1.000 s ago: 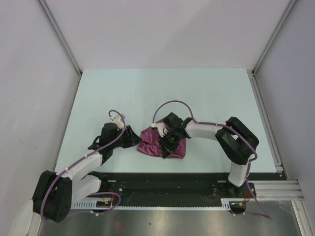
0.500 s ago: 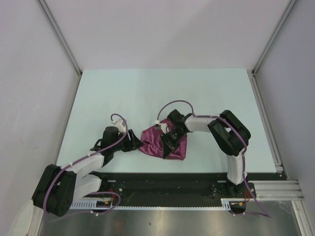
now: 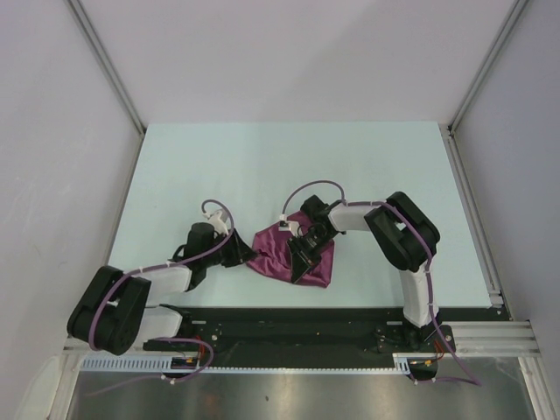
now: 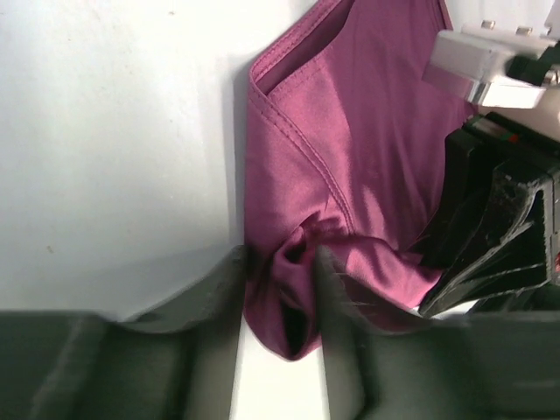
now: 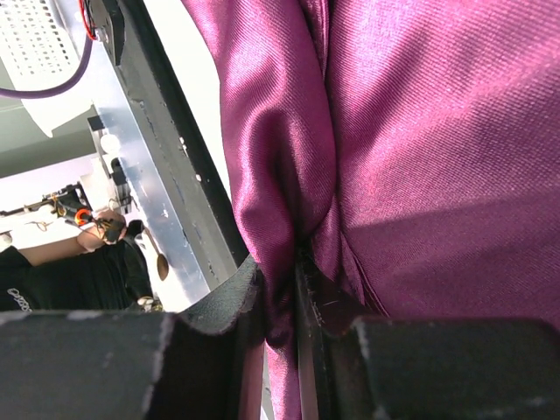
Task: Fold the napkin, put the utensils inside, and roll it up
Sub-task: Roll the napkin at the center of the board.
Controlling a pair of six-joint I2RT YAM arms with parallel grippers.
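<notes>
The plum napkin [image 3: 273,254] lies crumpled near the table's front edge, close between both arms. My left gripper [image 3: 243,255] is at its left edge. In the left wrist view its gripper [image 4: 278,297] is closing on a bunched fold of the napkin [image 4: 367,157], with cloth filling the gap between the jaws. My right gripper [image 3: 300,254] sits on top of the cloth's middle. The right wrist view shows that gripper [image 5: 280,297] pinching a narrow ridge of the napkin [image 5: 437,131]. The utensils are out of view.
The pale table [image 3: 262,166] stretches away behind the cloth, with grey walls on three sides. A black and metal rail [image 3: 289,319] runs along the near edge, just below the napkin. The right gripper's body [image 4: 499,219] looms at the right of the left wrist view.
My left gripper has narrowed at the napkin's left edge and is closing on a fold there. The right arm's elbow swung left while its gripper stayed pinched on the cloth.
</notes>
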